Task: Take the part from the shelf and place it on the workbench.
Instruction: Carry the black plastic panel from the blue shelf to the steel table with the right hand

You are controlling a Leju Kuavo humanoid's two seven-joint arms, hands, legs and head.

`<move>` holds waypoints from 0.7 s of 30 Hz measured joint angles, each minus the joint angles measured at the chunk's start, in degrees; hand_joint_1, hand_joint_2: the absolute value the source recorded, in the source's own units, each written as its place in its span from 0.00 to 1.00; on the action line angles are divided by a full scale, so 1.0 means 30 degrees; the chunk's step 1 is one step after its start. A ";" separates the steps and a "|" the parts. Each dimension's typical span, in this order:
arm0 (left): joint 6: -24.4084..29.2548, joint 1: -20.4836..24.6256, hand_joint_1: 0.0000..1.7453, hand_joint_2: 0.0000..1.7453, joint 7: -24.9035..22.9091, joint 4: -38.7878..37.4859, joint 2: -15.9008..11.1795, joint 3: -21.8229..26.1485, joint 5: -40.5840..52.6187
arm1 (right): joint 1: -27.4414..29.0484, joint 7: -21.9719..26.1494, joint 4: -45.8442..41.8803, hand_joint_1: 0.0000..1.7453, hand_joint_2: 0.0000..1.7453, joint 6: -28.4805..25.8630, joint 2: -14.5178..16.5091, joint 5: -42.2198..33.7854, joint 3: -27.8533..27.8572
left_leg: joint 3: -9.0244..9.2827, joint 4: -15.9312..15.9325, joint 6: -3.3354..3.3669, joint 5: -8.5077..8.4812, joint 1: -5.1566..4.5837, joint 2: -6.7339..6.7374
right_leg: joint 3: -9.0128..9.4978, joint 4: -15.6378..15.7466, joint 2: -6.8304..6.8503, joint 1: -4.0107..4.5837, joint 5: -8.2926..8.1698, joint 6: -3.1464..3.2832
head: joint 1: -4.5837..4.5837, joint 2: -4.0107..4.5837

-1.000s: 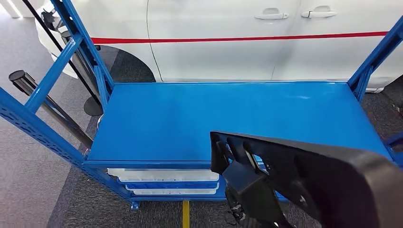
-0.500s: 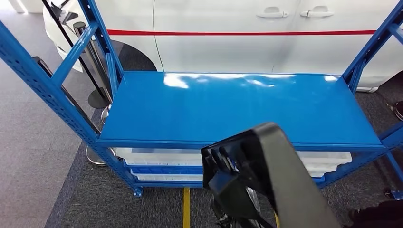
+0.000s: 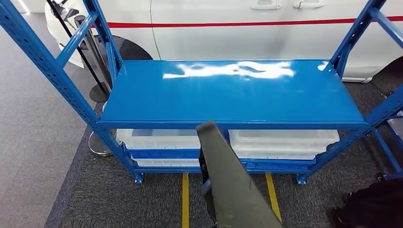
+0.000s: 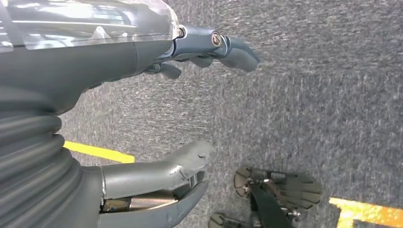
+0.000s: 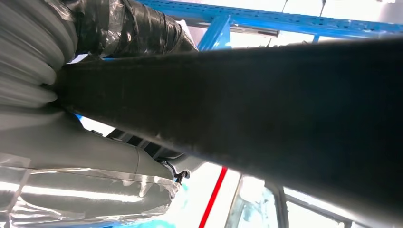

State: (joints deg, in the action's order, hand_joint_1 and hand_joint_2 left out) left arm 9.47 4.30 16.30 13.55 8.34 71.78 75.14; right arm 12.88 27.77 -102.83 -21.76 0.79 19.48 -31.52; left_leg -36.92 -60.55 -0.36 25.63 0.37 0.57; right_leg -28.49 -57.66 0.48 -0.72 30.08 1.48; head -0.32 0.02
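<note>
Left hand [image 4: 157,118] empty, fingers apart; right hand [image 5: 71,156] around the part [image 5: 266,123]

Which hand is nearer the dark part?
Right. The right hand holds the dark part against itself; the left hand hangs open over the carpet, away from it.

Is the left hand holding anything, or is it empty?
Empty. In the left wrist view the left hand hangs over grey carpet, thumb and fingers apart with nothing between them.
</note>
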 joint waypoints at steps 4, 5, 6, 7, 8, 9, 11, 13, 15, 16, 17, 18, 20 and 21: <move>-0.0086 -0.0013 0.00 1.00 -0.0047 0.0000 -0.0027 0.0000 0.0035 | 0.0015 -0.0162 0.0282 1.00 1.00 -0.0064 0.0000 -0.0298 -0.0049 | -0.0784 -0.4072 -0.0293 0.3068 0.0110 -0.0025 | -0.1193 -0.0081 0.0061 0.0025 -0.0924 0.0184 | 0.0004 -0.0002; -0.0098 -0.0005 0.00 1.00 -0.0049 0.0000 -0.0040 0.0000 0.0038 | 0.0022 -0.0200 0.0342 1.00 1.00 -0.0053 0.0000 -0.0516 -0.0049 | -0.0586 -0.4511 -0.0307 0.2831 0.0114 -0.0026 | -0.1510 -0.0153 0.0069 0.0031 -0.1130 0.0156 | 0.0006 -0.0002; -0.0106 0.0002 0.00 1.00 -0.0051 0.0000 -0.0058 -0.0002 0.0051 | 0.0029 -0.0220 0.0391 1.00 1.00 -0.0036 0.0000 -0.0771 -0.0049 | -0.0060 -0.4305 -0.0287 0.2269 0.0114 -0.0029 | -0.1841 -0.0249 0.0072 0.0032 -0.1320 0.0120 | 0.0007 0.0000; -0.0109 0.0010 0.00 1.00 -0.0053 0.0000 -0.0078 0.0000 0.0066 | 0.0038 -0.0220 0.0426 1.00 1.00 -0.0013 0.0000 -0.1034 -0.0049 | 0.0794 -0.3441 -0.0227 0.1704 0.0112 -0.0057 | -0.2133 -0.0358 0.0058 0.0031 -0.1494 0.0074 | 0.0009 0.0000; -0.0111 0.0022 0.00 1.00 -0.0055 0.0002 -0.0111 0.0002 0.0084 | 0.0058 -0.0202 0.0448 1.00 1.00 0.0015 0.0000 -0.1268 -0.0049 | 0.1921 -0.2082 -0.0116 0.1481 0.0101 -0.0205 | -0.2381 -0.0459 0.0018 0.0033 -0.1652 0.0004 | 0.0009 0.0002; -0.0113 0.0027 0.00 1.00 -0.0053 0.0004 -0.0142 0.0002 0.0107 | 0.0073 -0.0175 0.0463 1.00 1.00 0.0039 0.0000 -0.1460 -0.0049 | 0.3011 -0.0562 -0.0004 0.1530 0.0078 -0.0401 | -0.2565 -0.0538 -0.0036 0.0042 -0.1807 -0.0089 | 0.0004 0.0002; -0.0122 0.0027 0.00 1.00 -0.0049 0.0007 -0.0193 0.0000 0.0137 | 0.0092 -0.0109 0.0483 1.00 1.00 0.0069 0.0000 -0.1745 -0.0040 | 0.4200 0.1366 0.0187 0.2004 -0.0016 -0.0697 | -0.2749 -0.0556 -0.0140 0.0039 -0.2170 -0.0326 | 0.0002 -0.0002; -0.0142 0.0019 0.00 1.00 -0.0051 0.0005 -0.0195 -0.0002 0.0151 | 0.0138 -0.0067 0.0499 1.00 1.00 0.0069 -0.0004 -0.1889 -0.0026 | 0.4098 0.1728 0.0373 0.1842 -0.0038 -0.0502 | -0.2852 -0.0474 -0.0273 0.0014 -0.2483 -0.0563 | 0.0006 -0.0005; -0.0155 0.0026 0.00 1.00 -0.0058 0.0002 -0.0180 -0.0002 0.0157 | 0.0237 -0.0047 0.0515 1.00 1.00 0.0064 -0.0013 -0.1936 -0.0020 | 0.3722 0.1847 0.0686 0.1386 0.0046 -0.0124 | -0.3151 -0.1008 -0.0346 -0.0016 -0.1640 -0.0739 | -0.0003 -0.0003; -0.0157 0.0021 0.00 1.00 -0.0062 0.0000 -0.0175 0.0000 0.0158 | 0.0279 -0.0042 0.0526 1.00 1.00 0.0060 -0.0020 -0.1951 -0.0020 | 0.3475 0.1878 0.0815 0.1155 0.0094 0.0080 | -0.3398 -0.1780 -0.0329 -0.0042 -0.0696 -0.0806 | -0.0009 -0.0002; -0.0157 0.0013 0.00 1.00 -0.0062 0.0000 -0.0175 0.0002 0.0162 | 0.0310 -0.0040 0.0535 1.00 1.00 0.0055 -0.0025 -0.1965 -0.0018 | 0.3201 0.1862 0.0896 0.0961 0.0078 0.0251 | -0.3670 -0.2835 -0.0294 -0.0054 0.0343 -0.0881 | -0.0011 -0.0002; -0.0157 0.0006 0.00 1.00 -0.0060 0.0000 -0.0177 0.0004 0.0166 | 0.0330 -0.0040 0.0550 1.00 1.00 0.0049 -0.0031 -0.1980 -0.0015 | 0.2925 0.1822 0.0922 0.0762 0.0065 0.0436 | -0.3904 -0.4049 -0.0275 -0.0068 0.1104 -0.0960 | -0.0007 -0.0002; -0.0157 0.0018 0.00 1.00 -0.0057 0.0000 -0.0177 0.0006 0.0169 | 0.0365 -0.0036 0.0597 1.00 1.00 0.0044 -0.0040 -0.2042 -0.0004 | 0.2314 0.1656 0.0891 0.0386 0.0046 0.0821 | -0.3910 -0.5696 -0.0243 -0.0087 0.1122 -0.1099 | -0.0009 0.0000; -0.0157 0.0030 0.00 1.00 -0.0057 0.0000 -0.0175 0.0006 0.0169 | 0.0384 -0.0033 0.0621 1.00 1.00 0.0044 -0.0042 -0.2097 0.0005 | 0.1994 0.1514 0.0846 0.0238 0.0048 0.1014 | -0.3525 -0.5717 -0.0183 -0.0109 0.0548 -0.1141 | -0.0011 0.0002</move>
State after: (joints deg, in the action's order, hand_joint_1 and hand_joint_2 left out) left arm 9.01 4.39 16.13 13.55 7.81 71.80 75.65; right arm 14.04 27.67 -100.97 -21.63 0.66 13.19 -31.51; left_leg -30.94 -56.01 2.18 26.35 0.51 3.61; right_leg -39.06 -74.81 -0.07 -1.04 31.72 -1.95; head -0.35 0.02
